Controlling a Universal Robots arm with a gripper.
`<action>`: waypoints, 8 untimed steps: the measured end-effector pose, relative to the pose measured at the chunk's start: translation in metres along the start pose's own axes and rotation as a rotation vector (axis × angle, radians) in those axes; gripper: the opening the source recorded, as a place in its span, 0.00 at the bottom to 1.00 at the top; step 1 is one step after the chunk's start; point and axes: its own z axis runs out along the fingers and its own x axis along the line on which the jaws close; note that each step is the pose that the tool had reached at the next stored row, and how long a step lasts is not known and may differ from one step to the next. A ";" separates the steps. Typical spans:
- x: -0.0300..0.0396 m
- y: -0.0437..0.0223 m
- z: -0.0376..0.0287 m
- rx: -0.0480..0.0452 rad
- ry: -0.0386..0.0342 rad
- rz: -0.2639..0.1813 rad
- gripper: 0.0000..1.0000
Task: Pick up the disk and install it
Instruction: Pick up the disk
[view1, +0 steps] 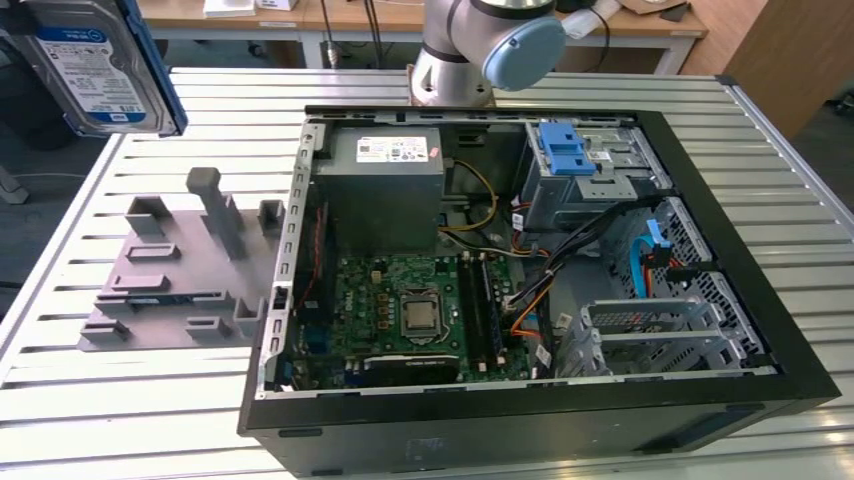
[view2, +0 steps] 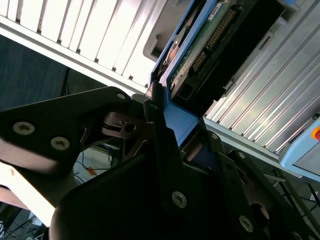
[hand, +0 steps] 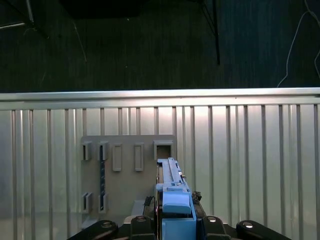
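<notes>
Up at the exterior view's far left, high over the table (view1: 80, 400): disk (view1: 91, 62), label side toward that camera, long axis roughly upright. Clamped by its blue frame between the fingers (view2: 160, 135), tight on the frame's end in the second wrist view. Juts lengthwise straight out from the gripper (view2: 175, 112); seen edge-on in the first wrist view, aimed down at the table. Below, on the table left of the case: grey fixture (view1: 174, 265). Further right, well apart from the disk: open case (view1: 534, 440), with power supply (view1: 387, 158) at its far side, then drive cage (view1: 587, 185) with blue bracket (view1: 567, 152) on top. Arm (view1: 474, 40) based on the table beyond the case's far side. Judging by the downward look of the first wrist view, wrist pointed at the table, above the fixture and not above the case.
</notes>
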 end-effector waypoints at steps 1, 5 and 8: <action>0.0000 0.0000 -0.0007 0.0000 -0.0001 0.000 0.37; 0.0000 0.0000 -0.0042 -0.0001 0.0000 0.000 0.37; -0.0001 0.0000 -0.0069 0.0000 0.0000 0.000 0.37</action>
